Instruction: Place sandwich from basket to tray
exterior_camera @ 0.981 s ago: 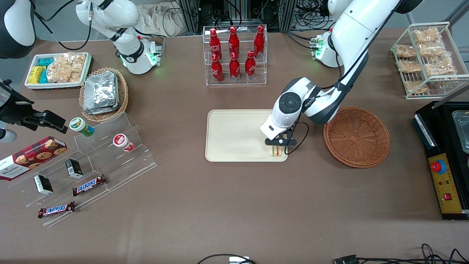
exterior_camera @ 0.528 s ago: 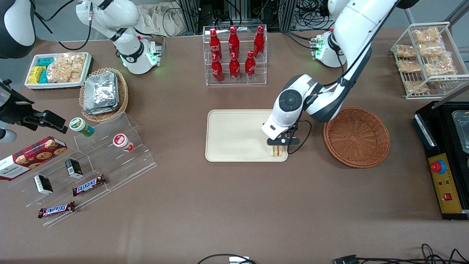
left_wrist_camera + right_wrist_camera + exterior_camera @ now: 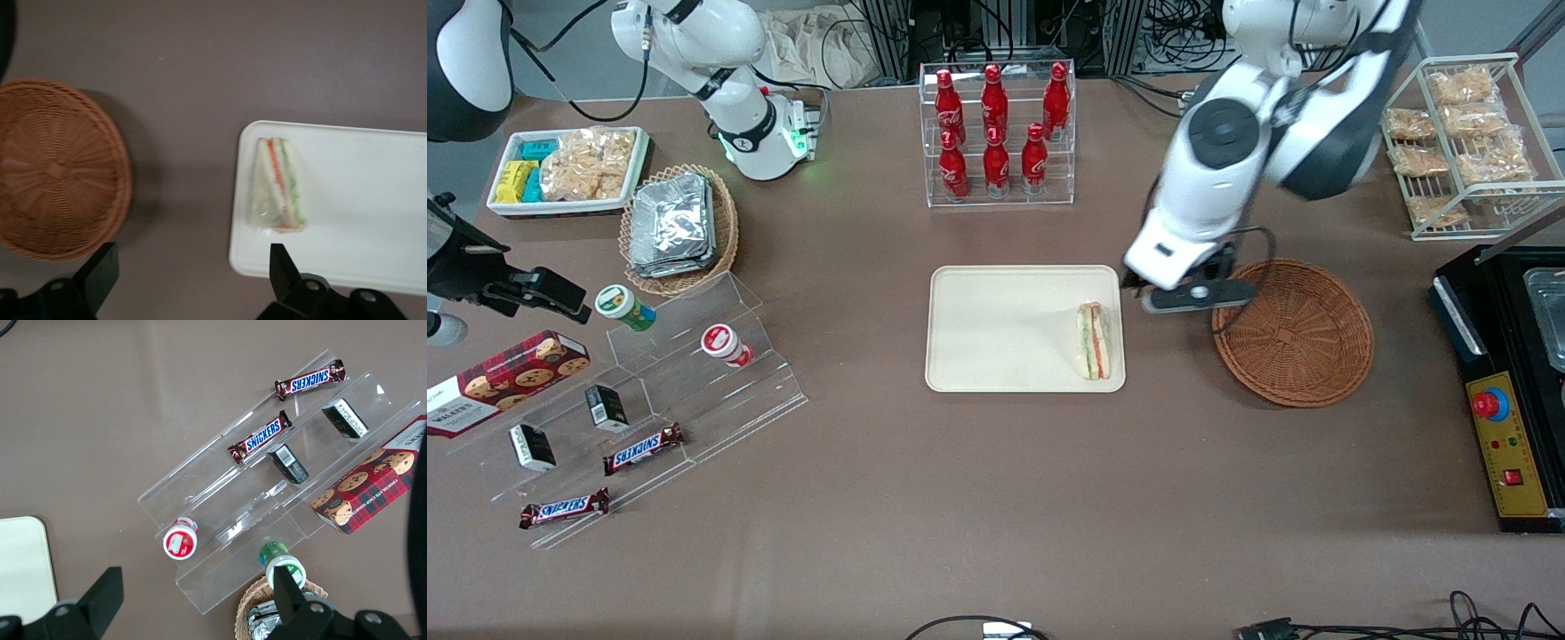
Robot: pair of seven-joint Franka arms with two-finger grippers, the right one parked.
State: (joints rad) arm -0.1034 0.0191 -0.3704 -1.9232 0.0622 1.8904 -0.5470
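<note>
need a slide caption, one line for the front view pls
Sandwich lies on the tray; open gripper hangs raised between tray and empty basket.

Even bright overhead light, soft shadows; wrist view slightly blurred.

Count: 6 red bottles [image 3: 994,132] in the clear rack, 2 Snickers bars [image 3: 643,448], 2 wicker baskets [image 3: 1292,332], 1 sandwich [image 3: 1094,340], 1 tray [image 3: 996,329]. Gripper [image 3: 1192,295] hangs above the table between tray and reddish basket.

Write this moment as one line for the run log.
step: release done | sandwich: on tray | basket: empty | gripper: open, above table between tray and basket
</note>
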